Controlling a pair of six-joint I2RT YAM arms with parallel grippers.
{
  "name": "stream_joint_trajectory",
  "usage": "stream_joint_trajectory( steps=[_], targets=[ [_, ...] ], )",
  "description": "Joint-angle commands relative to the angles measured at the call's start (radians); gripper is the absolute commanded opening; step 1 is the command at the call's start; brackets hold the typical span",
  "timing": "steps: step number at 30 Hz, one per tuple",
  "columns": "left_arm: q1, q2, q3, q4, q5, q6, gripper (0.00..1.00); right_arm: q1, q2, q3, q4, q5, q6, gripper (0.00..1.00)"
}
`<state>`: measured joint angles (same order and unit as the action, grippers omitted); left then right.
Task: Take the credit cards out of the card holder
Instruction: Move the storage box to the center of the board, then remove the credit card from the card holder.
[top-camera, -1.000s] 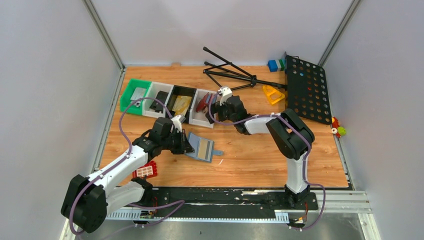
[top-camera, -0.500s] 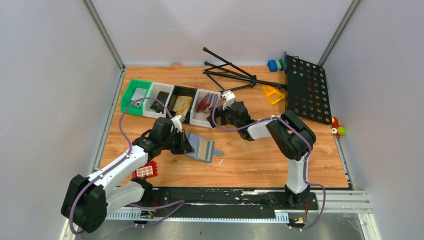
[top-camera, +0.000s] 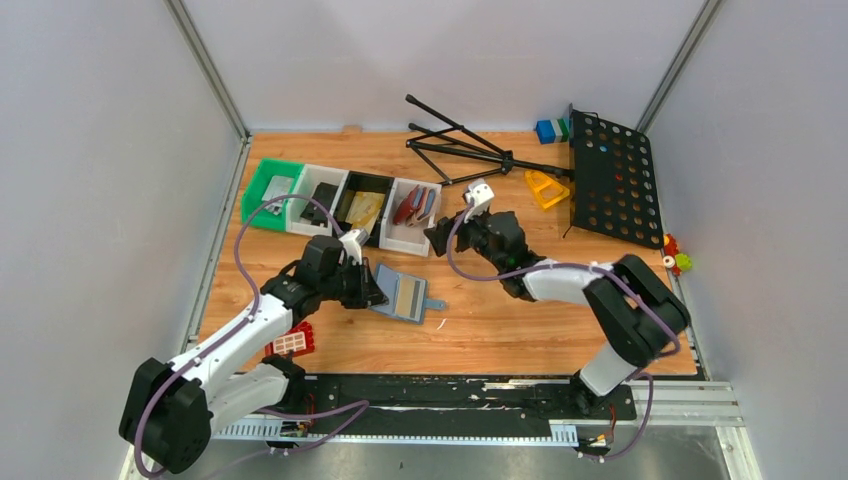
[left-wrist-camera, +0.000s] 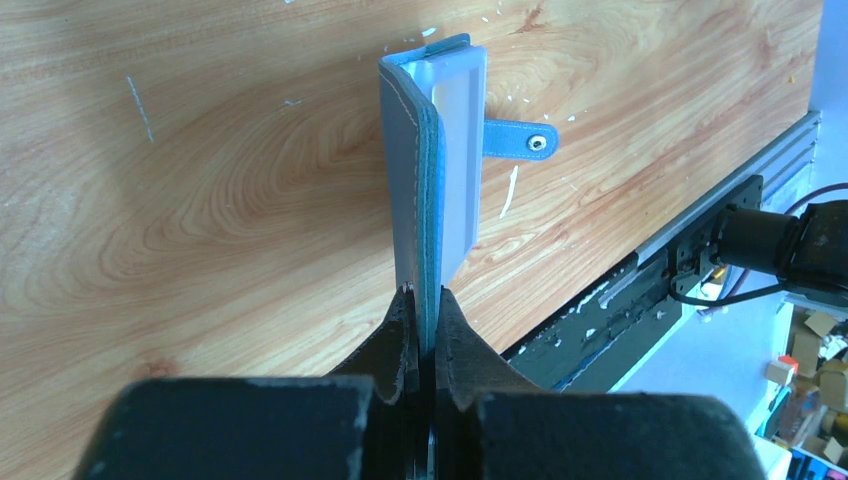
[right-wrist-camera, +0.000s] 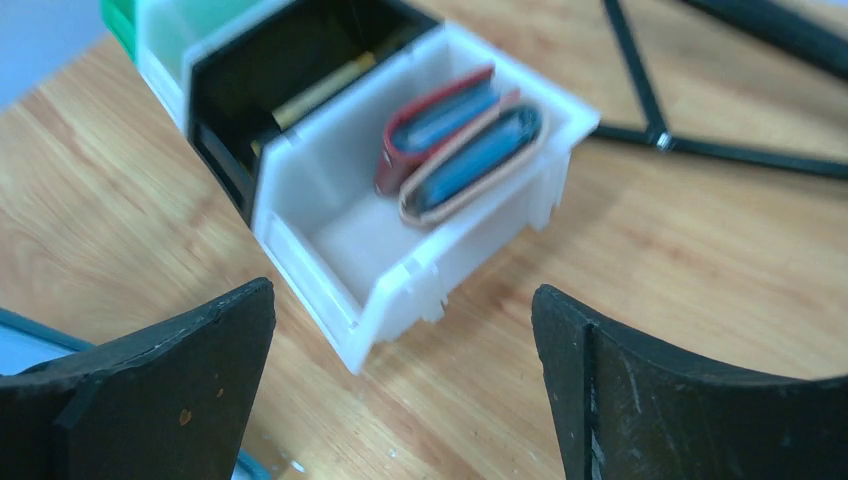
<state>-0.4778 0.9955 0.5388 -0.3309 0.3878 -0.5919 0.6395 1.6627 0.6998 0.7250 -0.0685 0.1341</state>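
The card holder, a slate-blue bifold wallet, is held open above the wooden table with a gold-tan card showing in its lighter blue inside. My left gripper is shut on the wallet's left flap. In the left wrist view the flap stands on edge between my closed fingers, with the snap strap sticking out behind. My right gripper is open and empty, just right of the white bin. In the right wrist view it faces that bin.
A row of bins stands at the back left: green, white, black with gold-tan items, and the white one holding a dark red wallet and a beige wallet. A black folded stand, perforated black panel and red block lie around.
My right arm has risen beside the white bin, with its gripper open. My left gripper and the blue wallet have stayed put.
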Motion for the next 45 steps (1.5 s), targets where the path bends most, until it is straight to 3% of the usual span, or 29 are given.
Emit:
stream_joint_trajectory(
  steps=[1,5,16,21,24,31,35,45],
  targets=[
    [0.004,-0.032,0.021,0.02,0.034,0.01,0.0,0.004,-0.172,-0.059,-0.019,0.027,0.015,1.0],
    [0.004,-0.059,0.011,0.033,0.082,-0.003,0.0,0.003,-0.3,-0.109,-0.105,0.016,0.064,1.0],
    [0.0,-0.134,-0.035,0.173,0.219,-0.099,0.0,0.004,-0.596,-0.061,-0.664,0.052,0.248,0.95],
    [-0.022,-0.142,-0.036,0.229,0.241,-0.124,0.0,0.004,-0.69,-0.068,-0.752,0.021,0.358,0.87],
    [-0.04,-0.14,-0.035,0.263,0.245,-0.14,0.0,0.004,-0.772,-0.111,-0.75,0.05,0.406,0.97],
    [-0.074,-0.133,-0.042,0.322,0.232,-0.155,0.0,-0.024,-0.844,-0.054,-1.025,0.1,0.389,1.0],
    [-0.074,-0.133,-0.067,0.405,0.234,-0.191,0.0,-0.054,-0.867,-0.099,-0.985,-0.088,0.434,1.0],
    [-0.074,-0.163,-0.144,0.551,0.173,-0.312,0.0,-0.055,-0.873,-0.111,-0.989,-0.245,0.53,1.0]
  ],
)
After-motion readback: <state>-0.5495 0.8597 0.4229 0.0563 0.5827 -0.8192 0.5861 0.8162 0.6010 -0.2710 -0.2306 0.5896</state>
